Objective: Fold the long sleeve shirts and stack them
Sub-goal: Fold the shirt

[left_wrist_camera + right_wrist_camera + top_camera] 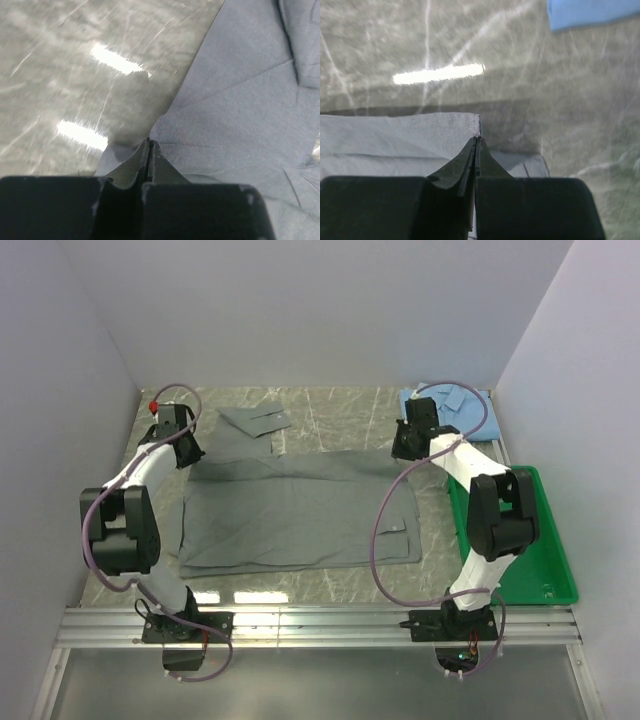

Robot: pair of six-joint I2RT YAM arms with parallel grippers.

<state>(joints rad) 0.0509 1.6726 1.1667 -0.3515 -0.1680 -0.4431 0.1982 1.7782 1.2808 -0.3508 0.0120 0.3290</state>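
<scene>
The grey long sleeve shirt (pixel 300 510) lies spread across the middle of the table, one sleeve (pixel 255 422) folded out toward the back. My left gripper (pixel 186 447) is shut at its far left corner. In the left wrist view the cloth (pixel 235 115) puckers up into the shut jaws of the gripper (pixel 149 142). My right gripper (pixel 405 445) is shut at the far right corner, its tips (pixel 477 139) pinching the shirt's edge (pixel 420 132). The light blue shirt (pixel 450 405) lies folded at the back right and shows again as a blue corner (pixel 590 12) in the right wrist view.
A green plastic tray (pixel 545 560) sits along the right side beside the right arm. White walls close in the left, back and right of the marbled tabletop (pixel 330 405). A metal rail (pixel 320 625) runs along the near edge.
</scene>
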